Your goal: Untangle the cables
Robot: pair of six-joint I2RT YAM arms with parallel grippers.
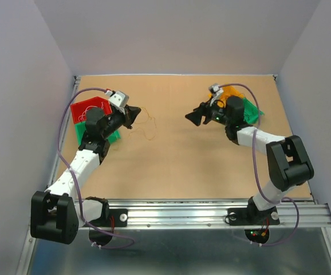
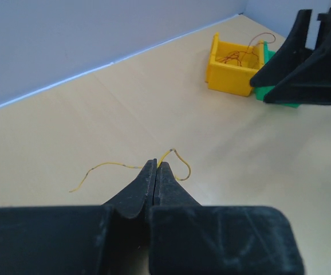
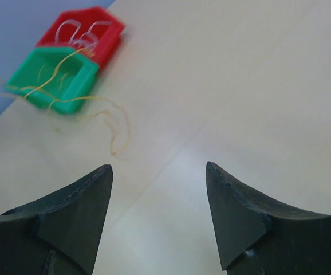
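**Wire pinched on the left, right jaws wide**

My left gripper (image 2: 156, 166) is pressed together on a yellow wire (image 2: 174, 157), nipping it at a small hump partway along its run. One tail trails off to the left across the table (image 2: 97, 114); the other curls just right of my tips. My right gripper (image 3: 160, 169) is spread with nothing between its fingers, facing the left one and well apart from it.

Seen from the right wrist, the strand lies in loose loops near the green bin (image 3: 51, 80) and the red bin (image 3: 91, 28) touching it. More cables (image 2: 240, 56), reddish-brown, sit bunched in the yellow bin (image 2: 225, 77) on the far side.

I judge this wire hair-thin, almost weightless and limp, yet inclined to keep its kinks. It would likely slip from a slack pinch. For a second hold I would pick a bend that stands off the table, fingers set across the strand, and draw gently.
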